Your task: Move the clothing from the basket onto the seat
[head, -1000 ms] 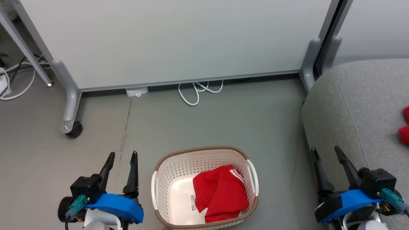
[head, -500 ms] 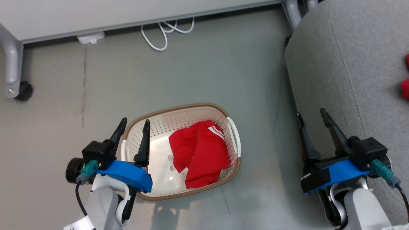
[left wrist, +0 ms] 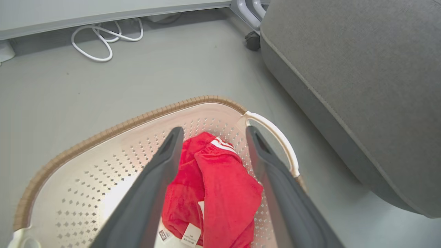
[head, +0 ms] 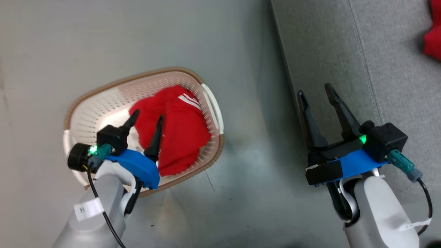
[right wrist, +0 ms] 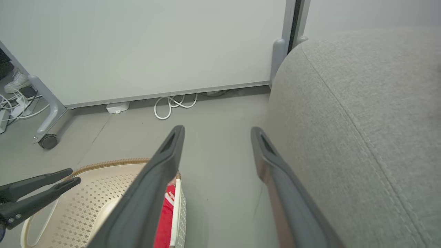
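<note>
Two red garments, the clothing (head: 182,127), lie bunched in one heap at the end of the basket (head: 137,76) nearer the seat (head: 396,89). The basket stands on the floor (head: 241,41) close beside it. The left gripper (head: 148,116) hangs over the basket with its fingers spread wide and nothing held. In the left wrist view the heap sits squarely in the gap between them, its white-striped end farthest from the wrist and a small white tag (left wrist: 190,235) nearest. So the heap's long axis runs along the fingers' own direction, and closing them would pinch it across its narrower width. The cloth seems to lie below the fingertips, not touching them, though the exact height is hard to judge. The right gripper (head: 314,90), also wide open and empty, is by the seat's near edge, well apart from the basket, which makes the left arm plainly the nearer one. The coming move probably calls for a straight drop into the heap and then a squeeze. The white side handle (left wrist: 275,137) lies close beside one finger and could catch it, and a shallow pinch might lift one garment alone. A red patch (head: 433,38) lies on the seat, cut off by the head view's edge.
</note>
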